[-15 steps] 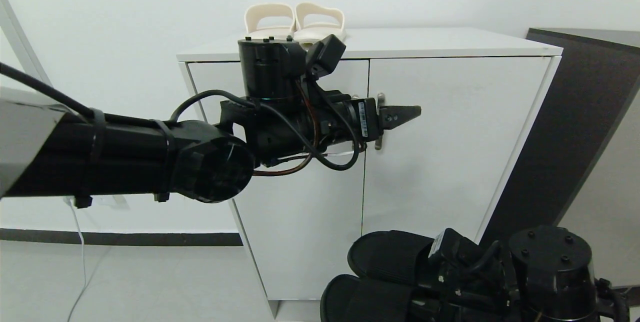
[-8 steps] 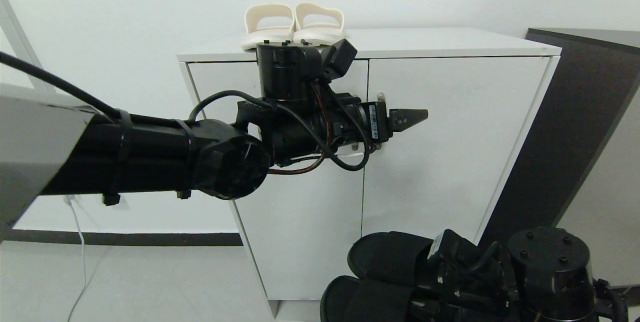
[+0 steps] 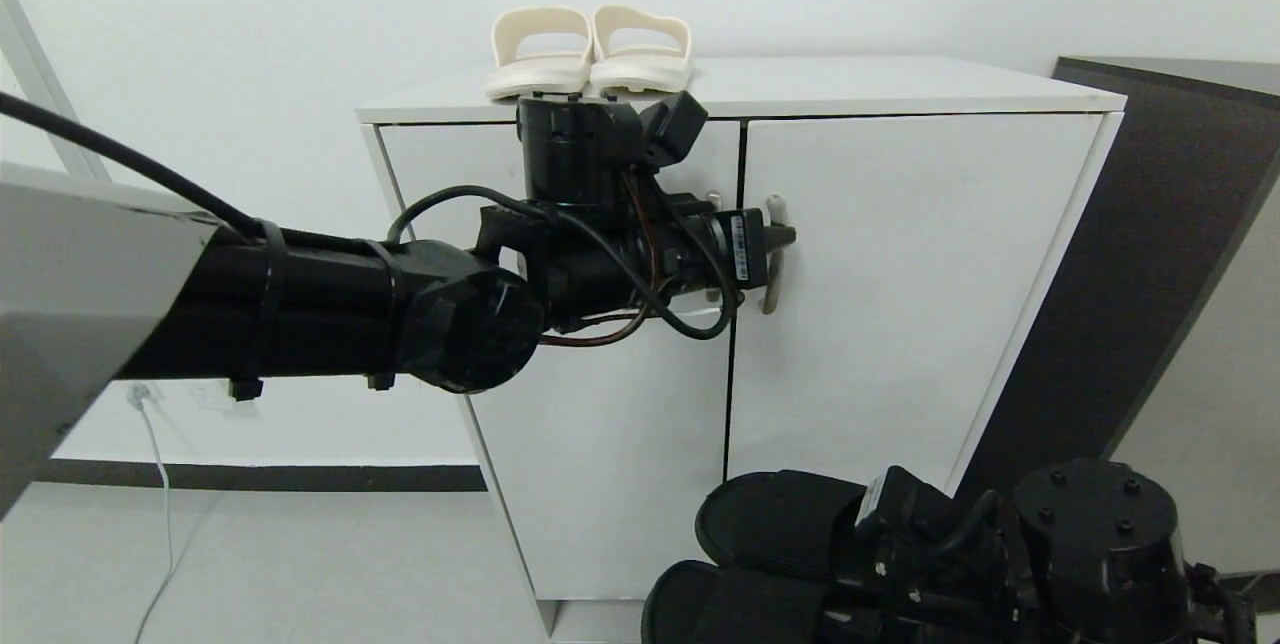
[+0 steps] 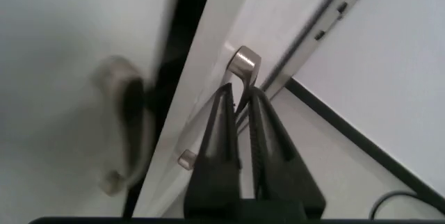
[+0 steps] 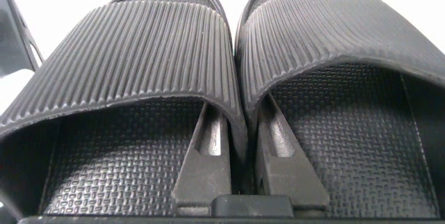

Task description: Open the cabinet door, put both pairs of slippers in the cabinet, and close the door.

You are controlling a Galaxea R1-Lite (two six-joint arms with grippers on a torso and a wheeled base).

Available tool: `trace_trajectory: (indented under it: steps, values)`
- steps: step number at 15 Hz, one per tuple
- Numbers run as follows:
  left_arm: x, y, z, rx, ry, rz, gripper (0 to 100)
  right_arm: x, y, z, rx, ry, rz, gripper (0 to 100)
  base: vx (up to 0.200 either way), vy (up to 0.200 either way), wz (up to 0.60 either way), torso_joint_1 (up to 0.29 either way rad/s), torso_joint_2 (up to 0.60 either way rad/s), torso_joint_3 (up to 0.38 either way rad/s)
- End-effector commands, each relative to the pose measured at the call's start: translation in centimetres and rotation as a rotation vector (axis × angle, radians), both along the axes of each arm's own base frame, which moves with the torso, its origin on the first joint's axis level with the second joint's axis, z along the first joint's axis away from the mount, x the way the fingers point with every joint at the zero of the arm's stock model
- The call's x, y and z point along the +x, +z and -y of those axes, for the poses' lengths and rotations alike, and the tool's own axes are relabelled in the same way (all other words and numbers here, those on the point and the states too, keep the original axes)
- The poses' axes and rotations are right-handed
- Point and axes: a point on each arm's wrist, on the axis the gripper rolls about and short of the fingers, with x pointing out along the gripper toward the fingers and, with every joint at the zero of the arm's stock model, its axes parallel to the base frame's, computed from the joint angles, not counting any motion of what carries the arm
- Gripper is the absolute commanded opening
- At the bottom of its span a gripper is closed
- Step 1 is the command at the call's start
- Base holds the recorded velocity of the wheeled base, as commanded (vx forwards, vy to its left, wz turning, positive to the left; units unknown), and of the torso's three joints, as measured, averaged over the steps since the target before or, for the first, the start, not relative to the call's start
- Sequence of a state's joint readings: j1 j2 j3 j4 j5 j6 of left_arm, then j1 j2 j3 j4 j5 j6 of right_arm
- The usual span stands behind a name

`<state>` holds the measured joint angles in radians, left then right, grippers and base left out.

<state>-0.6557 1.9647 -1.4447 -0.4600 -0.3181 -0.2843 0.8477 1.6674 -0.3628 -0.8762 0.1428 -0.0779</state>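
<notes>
White wall (image 3: 250, 24) behind, dark panel (image 3: 1150, 274) off to the right. White two-door cabinet (image 3: 900, 324) directly ahead of the left gripper (image 4: 240, 92), with a dark seam (image 3: 733, 394) between its doors. Black slippers (image 5: 153, 57) clamped side by side on the right gripper (image 5: 240, 113), one finger tucked inside each, inner edges pinched between them; held low, near the cabinet's foot. Cream slippers (image 3: 590, 49) on the cabinet top, just above the left gripper. Left gripper drawn narrow around a metal door handle (image 4: 243, 62); which door's, hard to say. Second handle (image 4: 124, 133) just beside it, across the seam.
</notes>
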Motion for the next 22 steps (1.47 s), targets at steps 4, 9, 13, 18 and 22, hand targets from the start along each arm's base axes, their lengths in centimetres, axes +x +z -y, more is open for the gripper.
trace_trajectory:
  steps: [4,9,13,18,22]
  values:
    - [-3.8,0.1,-1.0,0.016,-0.039,-0.021,0,-1.0,-0.1,0.5,0.012,0.079,-0.028,0,0.0,0.0,0.0,0.0,0.0,0.0]
    - [-6.9,1.2,-3.2,0.005,-0.048,-0.008,0,-1.0,-0.1,0.5,0.015,0.084,-0.029,0,0.0,0.0,0.0,0.0,0.0,0.0]
    - [-8.0,1.7,-4.6,-0.006,-0.037,-0.003,0,-1.2,-0.2,0.4,0.004,0.103,-0.017,0,0.0,0.0,0.0,0.0,0.0,0.0]
    - [-4.0,0.5,-4.8,0.01,0.039,-0.026,0,-1.4,-0.4,0.5,-0.014,0.106,-0.008,0,0.0,0.0,0.0,0.0,0.0,0.0]
    - [-1.7,0.4,-3.8,-0.002,0.056,-0.016,0,-1.5,-0.4,0.5,-0.014,0.111,-0.008,0,0.0,0.0,0.0,0.0,0.0,0.0]
